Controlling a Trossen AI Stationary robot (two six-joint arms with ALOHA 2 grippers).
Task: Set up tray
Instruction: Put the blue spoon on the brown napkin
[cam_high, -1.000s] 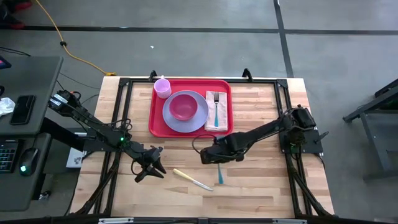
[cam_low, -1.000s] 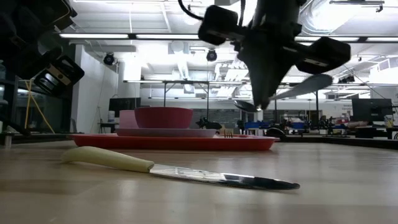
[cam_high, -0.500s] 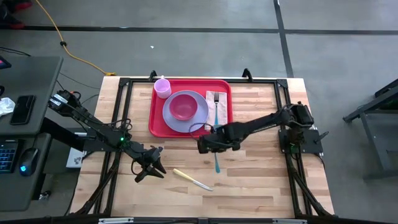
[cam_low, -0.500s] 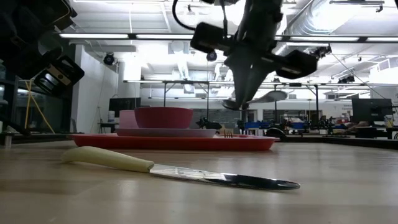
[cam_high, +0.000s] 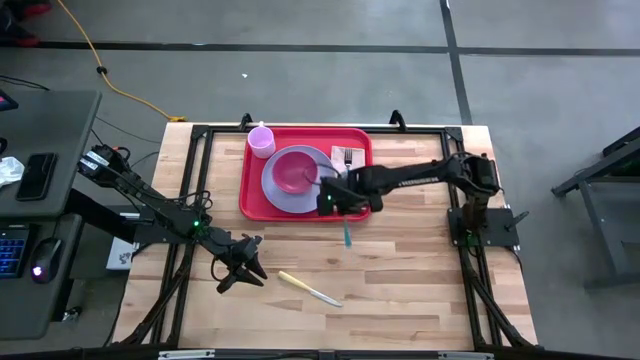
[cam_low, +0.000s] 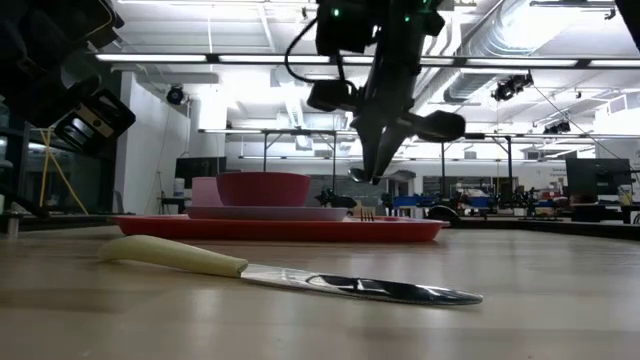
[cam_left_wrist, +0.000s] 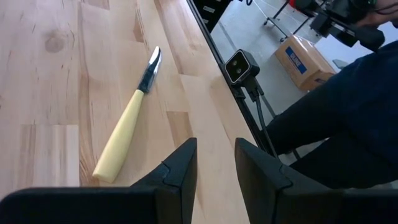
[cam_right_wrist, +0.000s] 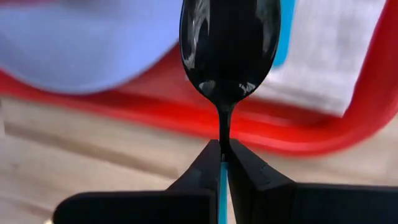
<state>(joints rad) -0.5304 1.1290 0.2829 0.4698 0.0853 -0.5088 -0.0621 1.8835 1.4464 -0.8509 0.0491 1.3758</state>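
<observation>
The red tray (cam_high: 250, 203) lies at the table's far middle and carries a lavender plate (cam_high: 318, 192) with a pink bowl (cam_high: 291, 170), a lavender cup (cam_high: 261, 142), and a white napkin (cam_high: 352, 157) with a fork on it. My right gripper (cam_high: 335, 200) hovers over the tray's near rim (cam_right_wrist: 298, 142) beside the plate, shut on a spoon (cam_right_wrist: 229, 43) with a teal handle. A yellow-handled knife (cam_high: 309, 289) lies flat on the wood near the table's near edge. My left gripper (cam_high: 241, 274) waits open, low over the table to the left of the knife (cam_left_wrist: 127, 134). My right gripper pinches the spoon between its two fingers at the thin neck (cam_right_wrist: 222, 132), where the metal meets the teal handle. The fingers come from above, slanting down, across the spoon. The spoon is lifted clear, its bowl toward the tray and its handle (cam_high: 347, 236) toward the near edge.
Black frame rails run around the tray and along the table's sides. A small camera (cam_left_wrist: 241, 65) sits at the near edge, and a person in dark clothing (cam_left_wrist: 348, 124) stands beyond it. Bare wood stretches right of the tray and around the knife.
My right gripper has carried the spoon from above the knife area toward the far edge and slightly left, ending over the tray's near rim beside the plate. The spoon has stayed lifted and pinched throughout. The knife has not moved.
</observation>
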